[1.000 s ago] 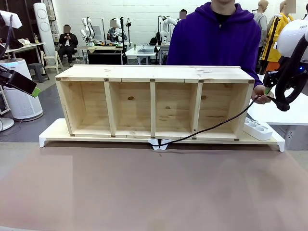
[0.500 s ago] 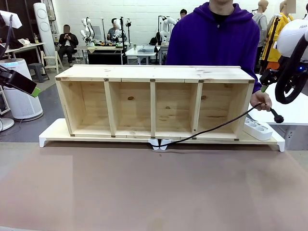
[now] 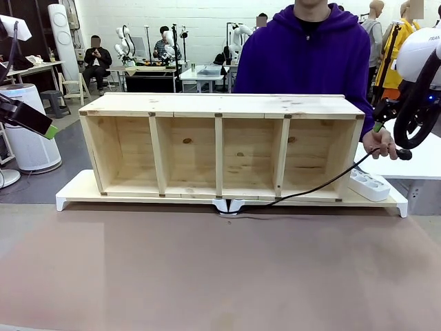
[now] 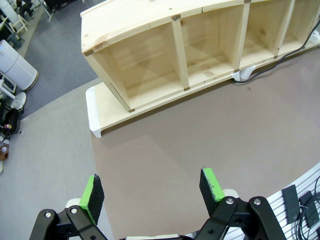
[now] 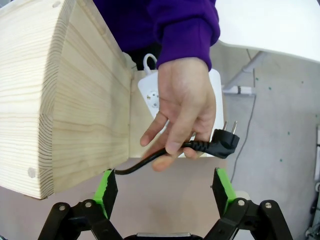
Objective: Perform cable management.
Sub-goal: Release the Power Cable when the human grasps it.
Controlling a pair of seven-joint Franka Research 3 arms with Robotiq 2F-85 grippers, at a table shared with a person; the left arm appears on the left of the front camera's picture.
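The cable (image 3: 317, 185) is a thin black cord running from a white clip (image 3: 229, 205) under the wooden shelf (image 3: 220, 145) up to a person's hand (image 3: 380, 143). The hand grips the cord just behind its black plug (image 3: 404, 154). My right gripper (image 3: 379, 124) hangs just above that hand. In the right wrist view the gripper (image 5: 165, 189) is open, and the hand (image 5: 182, 110) with the plug (image 5: 222, 142) sits just beyond its green fingertips (image 5: 107, 190), apart from them. My left gripper (image 4: 151, 187) is open and holds nothing, high over the table's left side (image 3: 47, 127).
The shelf stands on a white-footed board (image 3: 76, 189). A white power strip (image 3: 369, 185) lies on the board's right end, under the hand. The person in a purple hoodie (image 3: 303, 58) stands behind the shelf. Brown tabletop (image 3: 220, 276) stretches in front.
The person's hand has shifted a little to the right and lifted the plug, which hung lower half a second ago. The cord's low stretch now lies farther right. Both arms have barely moved.
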